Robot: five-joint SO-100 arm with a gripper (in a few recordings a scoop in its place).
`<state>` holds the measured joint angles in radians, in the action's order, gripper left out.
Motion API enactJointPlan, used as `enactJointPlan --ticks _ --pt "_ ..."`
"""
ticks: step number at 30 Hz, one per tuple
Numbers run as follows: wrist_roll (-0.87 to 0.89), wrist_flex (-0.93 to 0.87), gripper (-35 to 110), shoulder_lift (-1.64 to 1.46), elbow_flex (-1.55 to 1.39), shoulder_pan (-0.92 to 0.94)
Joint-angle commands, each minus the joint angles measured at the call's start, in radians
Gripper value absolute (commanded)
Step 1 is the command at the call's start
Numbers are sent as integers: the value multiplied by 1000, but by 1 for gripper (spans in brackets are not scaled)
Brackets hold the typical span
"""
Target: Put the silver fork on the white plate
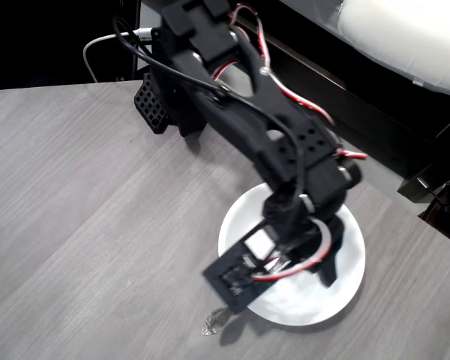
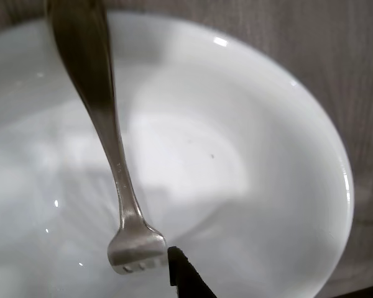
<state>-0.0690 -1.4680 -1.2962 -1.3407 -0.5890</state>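
Observation:
The white plate (image 1: 337,292) sits at the lower right of the grey table in the overhead view, and my black arm reaches over its upper and middle part. My gripper (image 1: 289,259) hangs low above the plate, one dark jaw showing right of the wrist. The silver fork's ornate handle end (image 1: 214,321) pokes out past the plate's lower left rim. In the wrist view the silver fork (image 2: 115,161) runs from the top left down over the white plate (image 2: 286,155), tines at the bottom. One dark fingertip (image 2: 183,279) shows just right of the tines; whether it touches them is unclear.
A grey wood-grain table (image 1: 82,210) stretches bare to the left of the plate. The arm's black base (image 1: 172,90) stands at the table's far edge with a white cable beside it. Dark furniture and a white cushion (image 1: 412,37) lie beyond the table's right edge.

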Motion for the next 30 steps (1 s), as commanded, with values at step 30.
enactJointPlan --ticks 30 --pt "51 175 0 -1513 -996 578"
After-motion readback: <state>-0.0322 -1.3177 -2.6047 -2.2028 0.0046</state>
